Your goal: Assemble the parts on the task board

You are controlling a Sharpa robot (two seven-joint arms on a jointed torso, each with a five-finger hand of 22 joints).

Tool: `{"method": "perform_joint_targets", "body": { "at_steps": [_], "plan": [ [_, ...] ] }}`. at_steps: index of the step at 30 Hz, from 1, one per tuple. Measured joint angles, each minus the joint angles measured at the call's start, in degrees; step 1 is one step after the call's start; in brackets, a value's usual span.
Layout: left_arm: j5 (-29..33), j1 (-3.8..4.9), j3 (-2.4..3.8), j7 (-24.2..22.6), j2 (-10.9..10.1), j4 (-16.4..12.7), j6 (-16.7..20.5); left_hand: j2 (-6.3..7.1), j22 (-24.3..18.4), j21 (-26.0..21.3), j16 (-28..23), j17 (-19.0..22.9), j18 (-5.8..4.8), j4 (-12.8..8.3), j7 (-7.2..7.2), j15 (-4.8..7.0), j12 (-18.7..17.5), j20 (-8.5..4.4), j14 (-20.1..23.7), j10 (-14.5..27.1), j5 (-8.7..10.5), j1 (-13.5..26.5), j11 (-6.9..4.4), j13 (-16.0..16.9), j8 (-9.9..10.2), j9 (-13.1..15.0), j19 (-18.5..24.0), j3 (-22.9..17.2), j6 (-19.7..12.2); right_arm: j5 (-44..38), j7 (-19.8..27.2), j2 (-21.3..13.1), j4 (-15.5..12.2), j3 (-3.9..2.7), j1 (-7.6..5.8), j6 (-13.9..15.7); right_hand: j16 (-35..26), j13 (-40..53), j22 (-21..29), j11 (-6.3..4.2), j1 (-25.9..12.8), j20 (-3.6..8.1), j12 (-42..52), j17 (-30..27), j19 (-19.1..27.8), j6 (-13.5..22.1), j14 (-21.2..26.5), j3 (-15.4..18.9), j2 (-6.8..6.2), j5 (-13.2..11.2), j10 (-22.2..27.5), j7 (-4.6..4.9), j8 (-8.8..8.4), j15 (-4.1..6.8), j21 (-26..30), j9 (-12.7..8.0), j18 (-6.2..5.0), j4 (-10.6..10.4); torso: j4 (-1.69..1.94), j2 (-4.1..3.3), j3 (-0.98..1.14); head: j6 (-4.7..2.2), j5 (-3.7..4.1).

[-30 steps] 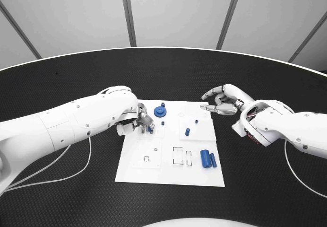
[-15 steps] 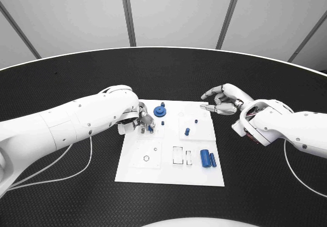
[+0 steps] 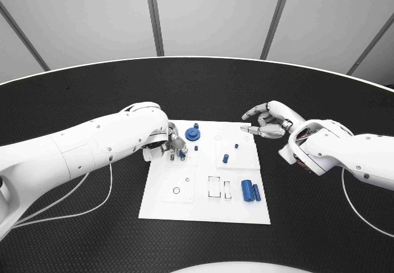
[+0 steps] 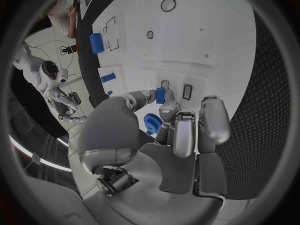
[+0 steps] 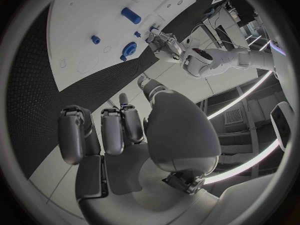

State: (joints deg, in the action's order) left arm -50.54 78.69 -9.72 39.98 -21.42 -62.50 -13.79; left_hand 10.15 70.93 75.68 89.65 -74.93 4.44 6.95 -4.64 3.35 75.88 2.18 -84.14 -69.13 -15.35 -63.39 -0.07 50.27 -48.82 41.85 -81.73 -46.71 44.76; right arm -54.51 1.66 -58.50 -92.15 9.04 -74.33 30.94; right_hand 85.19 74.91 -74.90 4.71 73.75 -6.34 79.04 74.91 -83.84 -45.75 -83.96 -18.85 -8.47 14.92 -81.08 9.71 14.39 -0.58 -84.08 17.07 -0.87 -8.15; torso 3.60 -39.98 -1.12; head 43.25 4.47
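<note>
1. One hand is working: the left hand (image 3: 167, 144) is pinching a small blue peg (image 4: 160, 95) above the task board's (image 3: 238, 213) far-left slots, apparently for insertion.
2. The right hand (image 3: 267, 121) is hovering empty, fingers curled, by the board's far-right corner on the counter (image 3: 82, 227).

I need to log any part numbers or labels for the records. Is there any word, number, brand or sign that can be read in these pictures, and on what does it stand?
None can be read.
Task board: outlines and holes, no lettering.
Blue parts, such as the gear and the cylinder: no markings visible.
Left hand and right hand: no readable label or brand.
</note>
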Motion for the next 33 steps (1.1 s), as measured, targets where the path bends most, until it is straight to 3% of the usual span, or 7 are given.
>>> {"method": "perform_joint_targets", "body": {
  "at_steps": [14,33],
  "plan": [
    [0.1,-0.01,0.0,-0.5,-0.4,-0.4,-1.4,-0.21,0.1,0.0,0.0,0.0,0.0,0.0,0.03,0.0,0.0,0.0,0.0,0.3,0.12,-0.2,0.07,0.0,0.2,0.0,0.0,0.0,-0.4,0.0,0.0,0.1,0.1,0.01,0.0,-0.1,0.0,0.0,0.0,0.0,0.0,0.0,0.0,0.0,0.0,-0.2,0.0,0.0,0.0,0.0,0.0,0.22,0.0,0.0,0.0,0.0,0.0,0.0,0.03,0.02,-0.03,-0.12,0.04],
    [0.2,-0.01,0.01,-1.1,-1.3,-0.8,-2.4,-0.2,0.0,0.0,0.0,0.0,0.0,-0.3,0.1,0.0,0.9,0.0,0.0,-1.1,0.09,-0.2,-0.06,3.4,-0.1,-0.2,0.0,0.3,-0.4,0.0,0.1,0.2,0.3,0.01,0.01,-0.2,0.0,0.0,0.0,0.0,0.0,0.0,0.0,0.0,0.0,-0.2,0.0,0.0,0.0,0.3,0.0,0.21,-0.01,0.0,0.0,0.0,0.0,0.0,0.07,-0.05,-0.07,-0.01,-0.01]
  ]
}}
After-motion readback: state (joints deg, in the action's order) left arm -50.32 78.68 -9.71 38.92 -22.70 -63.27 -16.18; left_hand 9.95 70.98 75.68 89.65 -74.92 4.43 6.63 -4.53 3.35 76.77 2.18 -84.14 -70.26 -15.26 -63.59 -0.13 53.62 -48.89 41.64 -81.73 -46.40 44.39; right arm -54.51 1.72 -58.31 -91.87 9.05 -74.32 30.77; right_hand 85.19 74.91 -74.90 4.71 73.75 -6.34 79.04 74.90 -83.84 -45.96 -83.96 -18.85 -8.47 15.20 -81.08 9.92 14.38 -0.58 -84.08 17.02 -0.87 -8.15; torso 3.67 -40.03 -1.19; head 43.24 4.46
